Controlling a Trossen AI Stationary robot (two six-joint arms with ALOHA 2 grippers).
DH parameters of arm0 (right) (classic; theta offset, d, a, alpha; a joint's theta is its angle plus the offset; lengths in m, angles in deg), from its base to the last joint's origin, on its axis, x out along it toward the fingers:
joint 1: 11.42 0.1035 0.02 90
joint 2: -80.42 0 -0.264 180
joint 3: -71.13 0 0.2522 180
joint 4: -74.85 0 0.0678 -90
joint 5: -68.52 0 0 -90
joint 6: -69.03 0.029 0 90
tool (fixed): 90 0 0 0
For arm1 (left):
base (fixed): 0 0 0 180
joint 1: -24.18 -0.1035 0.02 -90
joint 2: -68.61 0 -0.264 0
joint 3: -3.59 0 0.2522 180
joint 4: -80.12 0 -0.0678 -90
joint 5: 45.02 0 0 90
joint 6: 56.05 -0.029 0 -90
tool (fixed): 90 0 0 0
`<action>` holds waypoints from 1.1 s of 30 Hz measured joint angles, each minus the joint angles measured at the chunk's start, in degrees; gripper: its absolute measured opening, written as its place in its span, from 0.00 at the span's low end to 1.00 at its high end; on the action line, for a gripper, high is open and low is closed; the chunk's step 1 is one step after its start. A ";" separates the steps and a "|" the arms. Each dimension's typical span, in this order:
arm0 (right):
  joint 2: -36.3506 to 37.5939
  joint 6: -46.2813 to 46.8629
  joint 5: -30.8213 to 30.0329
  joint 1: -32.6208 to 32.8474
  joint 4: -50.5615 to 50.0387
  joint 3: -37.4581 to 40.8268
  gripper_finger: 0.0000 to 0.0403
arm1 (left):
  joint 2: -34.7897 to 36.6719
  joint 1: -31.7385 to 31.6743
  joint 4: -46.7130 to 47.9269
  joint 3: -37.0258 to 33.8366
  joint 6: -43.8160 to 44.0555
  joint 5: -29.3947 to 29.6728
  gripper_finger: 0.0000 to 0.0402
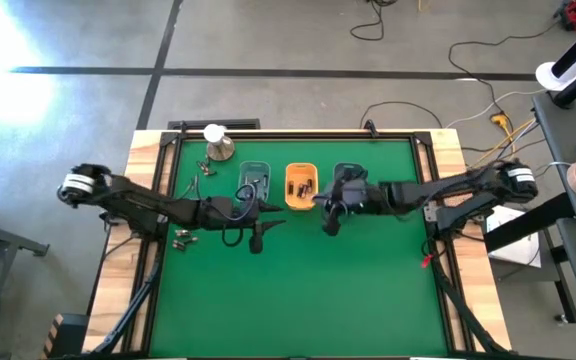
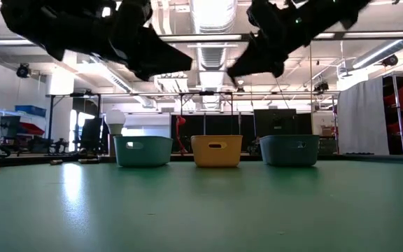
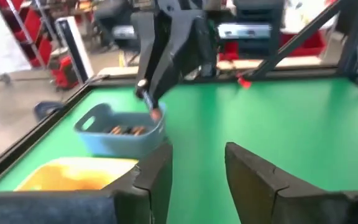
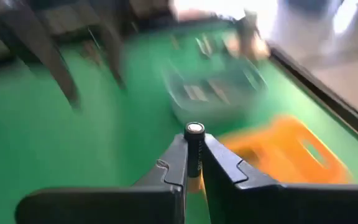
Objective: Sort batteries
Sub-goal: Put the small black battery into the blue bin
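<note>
I had the right gripper point(image 4: 193, 163) closed on one battery point(image 4: 194, 148), the cell standing upright between the jaws with its silvery cap showing in the right wrist view, so I judged the step in hand to be the carry of a picked cell toward its bin. In the high view that right gripper point(image 1: 330, 222) hung over the green counter point(image 1: 298, 300) at about 5 o'clock from the orange tray point(image 1: 300, 187), which already held a few dark cells, with one teal tray point(image 1: 254, 181) on its 9 o'clock side and another teal tray point(image 1: 346, 175) at its 3 o'clock, largely covered by my right arm. The left gripper point(image 3: 194, 171) had its jaws a moderate way apart with nothing between them, and in the high view the left gripper point(image 1: 258, 235) waited at roughly 7 o'clock from the orange tray. More loose batteries point(image 1: 183, 238) lay toward the counter's 9 o'clock edge, near the left arm, with others scattered by the metal dome point(image 1: 218, 146) at the far corner (I could not tell their types from there). My next move, as I judged it, called for matching the held cell to a tray, bringing the jaws squarely over that tray, and only then releasing; the sorting looked only partly done.
</note>
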 joint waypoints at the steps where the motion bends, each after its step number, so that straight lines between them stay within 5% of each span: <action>1: 0.74 0.31 0.03 -1.16 -7.99 -2.45 0.06 | 1.50 0.00 2.28 -0.05 -0.14 0.81 0.32; 6: -0.61 1.63 -0.08 -8.44 -41.80 -13.85 0.06 | 7.41 0.00 9.37 -0.40 -0.16 2.59 0.32; 10: -4.18 0.11 4.32 -14.49 -56.87 -17.36 0.06 | 9.48 0.45 11.58 -0.65 0.05 2.80 0.32; 20: -14.16 -7.60 10.98 -23.67 -51.35 -14.35 0.06 | 10.88 1.90 15.99 -0.72 -0.06 2.79 0.31; 33: -18.52 -9.45 14.19 -24.03 -49.57 -14.33 0.06 | 22.22 3.44 36.85 0.10 8.96 2.85 0.29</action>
